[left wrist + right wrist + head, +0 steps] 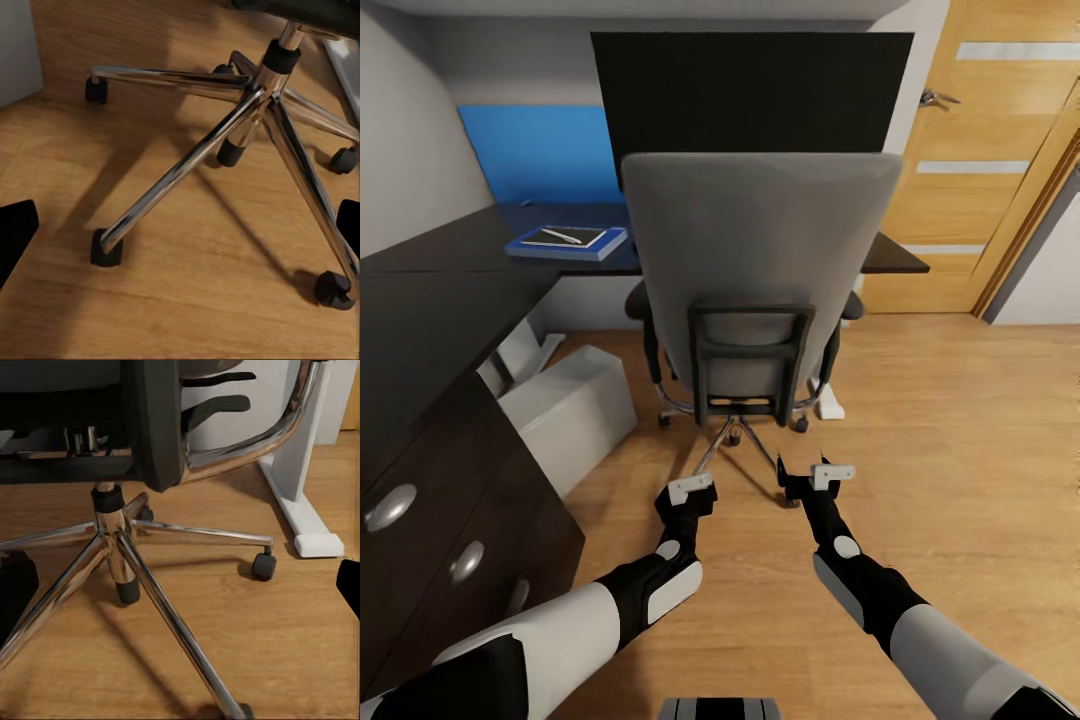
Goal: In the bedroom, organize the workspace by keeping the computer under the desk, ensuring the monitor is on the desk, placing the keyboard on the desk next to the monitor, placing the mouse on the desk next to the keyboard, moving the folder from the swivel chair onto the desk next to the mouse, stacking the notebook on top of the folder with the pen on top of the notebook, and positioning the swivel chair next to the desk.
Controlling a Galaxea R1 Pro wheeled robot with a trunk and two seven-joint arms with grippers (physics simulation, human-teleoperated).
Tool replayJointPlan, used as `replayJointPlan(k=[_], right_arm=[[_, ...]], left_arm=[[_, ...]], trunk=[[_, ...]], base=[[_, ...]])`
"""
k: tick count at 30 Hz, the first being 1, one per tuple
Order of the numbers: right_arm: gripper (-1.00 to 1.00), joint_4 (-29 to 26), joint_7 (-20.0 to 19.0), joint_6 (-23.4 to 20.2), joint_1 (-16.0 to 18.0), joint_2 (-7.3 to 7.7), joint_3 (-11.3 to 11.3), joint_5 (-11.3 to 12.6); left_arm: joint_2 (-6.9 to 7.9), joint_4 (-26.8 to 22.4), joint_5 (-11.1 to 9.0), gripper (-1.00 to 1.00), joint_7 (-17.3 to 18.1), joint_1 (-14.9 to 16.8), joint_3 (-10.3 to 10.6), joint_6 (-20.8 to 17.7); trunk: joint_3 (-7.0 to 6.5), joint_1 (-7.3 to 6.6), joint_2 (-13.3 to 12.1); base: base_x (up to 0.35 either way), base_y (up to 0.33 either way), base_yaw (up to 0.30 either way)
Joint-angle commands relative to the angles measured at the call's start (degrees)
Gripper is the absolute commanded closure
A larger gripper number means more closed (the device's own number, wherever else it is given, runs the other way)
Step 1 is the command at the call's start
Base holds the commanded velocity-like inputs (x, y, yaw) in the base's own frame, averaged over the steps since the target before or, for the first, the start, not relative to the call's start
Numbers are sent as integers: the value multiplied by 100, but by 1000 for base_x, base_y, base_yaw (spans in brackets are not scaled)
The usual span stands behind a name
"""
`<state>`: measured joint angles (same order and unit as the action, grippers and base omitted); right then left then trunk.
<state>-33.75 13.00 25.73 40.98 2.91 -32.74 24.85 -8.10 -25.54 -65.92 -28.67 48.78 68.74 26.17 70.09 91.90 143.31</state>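
You held both grippers, left [691, 489] and right [818, 474], spread and empty behind the swivel chair [755, 270]; the folder [566, 243] lay at ten o'clock on the counter [430, 300].

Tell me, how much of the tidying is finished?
Done: folder, notebook and pen are stacked on the desk; the monitor stands there too. In hand: both grippers, left and right, reach toward the chair. Keyboard and mouse can't be judged; the chair blocks them.

wooden door [980, 150], blue wall panel [540, 155], wood floor [960, 430]
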Motion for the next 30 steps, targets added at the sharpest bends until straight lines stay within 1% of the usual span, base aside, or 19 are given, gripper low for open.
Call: replayJointPlan(k=[1, 22, 30], right_arm=[[-100, -2, 45, 20, 7, 8, -48, 37], [-100, -8, 45, 20, 7, 8, -48, 37], [-100, -8, 45, 20, 7, 8, -48, 39]], left_arm=[[1, -3, -33, -100, -38, 9, 49, 28], [1, -7, -27, -100, -39, 9, 52, 28], [1, -7, -27, -100, -41, 9, 52, 28]], trunk=[[4, -5, 2], [4, -5, 2], [4, -5, 2]], base=[[-335, 0, 0], [-336, -1, 0], [-312, -121, 0]])
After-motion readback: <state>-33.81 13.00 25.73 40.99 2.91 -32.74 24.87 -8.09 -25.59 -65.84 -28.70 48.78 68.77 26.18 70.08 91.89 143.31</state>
